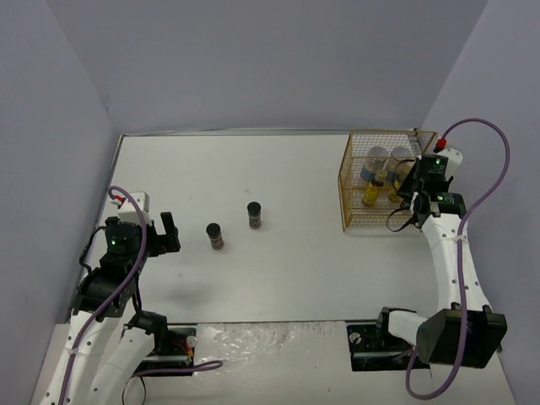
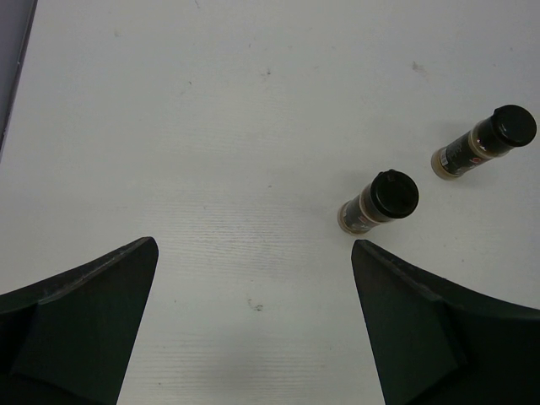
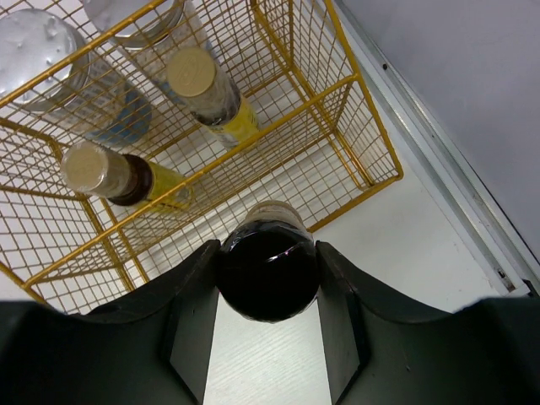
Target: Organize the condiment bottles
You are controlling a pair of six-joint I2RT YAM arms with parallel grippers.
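Note:
My right gripper [image 3: 268, 253] is shut on a short dark jar with a black lid [image 3: 268, 283] and holds it above the near right edge of the gold wire basket [image 3: 363, 135]. In the basket stand two wide silver-lidded jars [image 3: 38, 51] and two slim yellow bottles [image 3: 207, 84]. Two more short dark jars stand on the table, one [image 1: 215, 235] just right of my left gripper [image 1: 169, 233] and one [image 1: 254, 214] farther right. My left gripper [image 2: 255, 253] is open and empty over bare table, and the nearer jar [image 2: 380, 201] is just beyond its right fingertip.
The basket [image 1: 380, 181] stands at the back right of the white table [image 1: 278, 169]. Grey walls close the left, back and right sides. The table's right edge [image 3: 439, 143] runs close beside the basket.

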